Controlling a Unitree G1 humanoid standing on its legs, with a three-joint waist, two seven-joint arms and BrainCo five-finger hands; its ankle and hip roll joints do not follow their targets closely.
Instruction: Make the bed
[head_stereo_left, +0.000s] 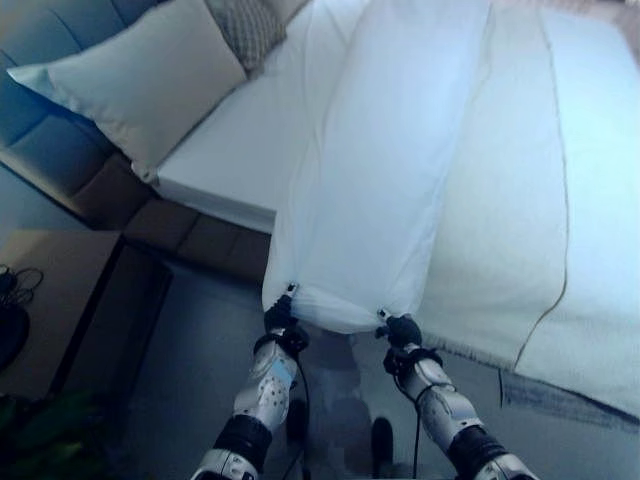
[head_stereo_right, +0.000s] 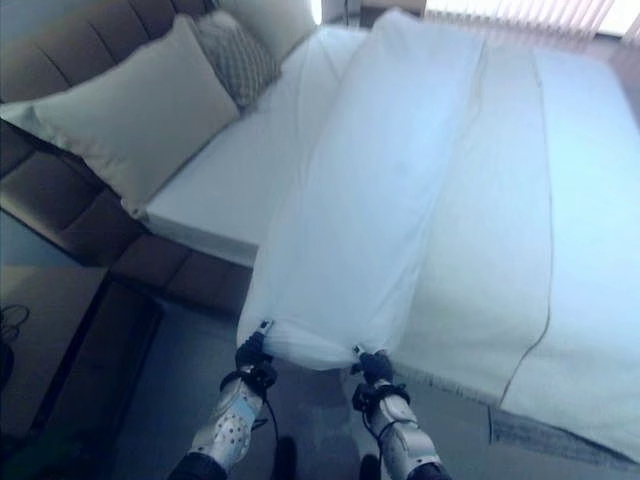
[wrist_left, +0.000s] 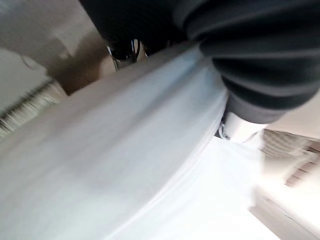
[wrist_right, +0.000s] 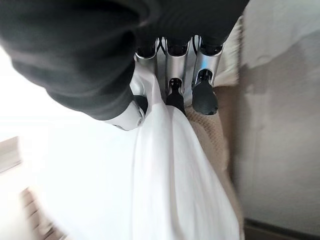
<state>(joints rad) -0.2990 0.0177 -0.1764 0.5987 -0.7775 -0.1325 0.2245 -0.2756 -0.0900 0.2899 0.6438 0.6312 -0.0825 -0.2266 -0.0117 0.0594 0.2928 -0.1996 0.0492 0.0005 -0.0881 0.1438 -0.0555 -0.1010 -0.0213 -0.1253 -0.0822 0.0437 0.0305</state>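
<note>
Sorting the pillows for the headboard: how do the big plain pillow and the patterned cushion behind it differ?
The plain pillow is much larger, smooth and pale; the patterned cushion is smaller, greyish, with a fine woven-looking pattern. The plain pillow lies in front, overhanging the mattress edge; the patterned cushion sits behind it, partly covered. Both lean at the headboard end.

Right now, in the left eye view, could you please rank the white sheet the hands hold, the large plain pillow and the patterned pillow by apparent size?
1. white sheet, largest.
2. large plain pillow.
3. patterned pillow, smallest, though it is partly cut off by the view's edge, so its true size is unsure.
</note>
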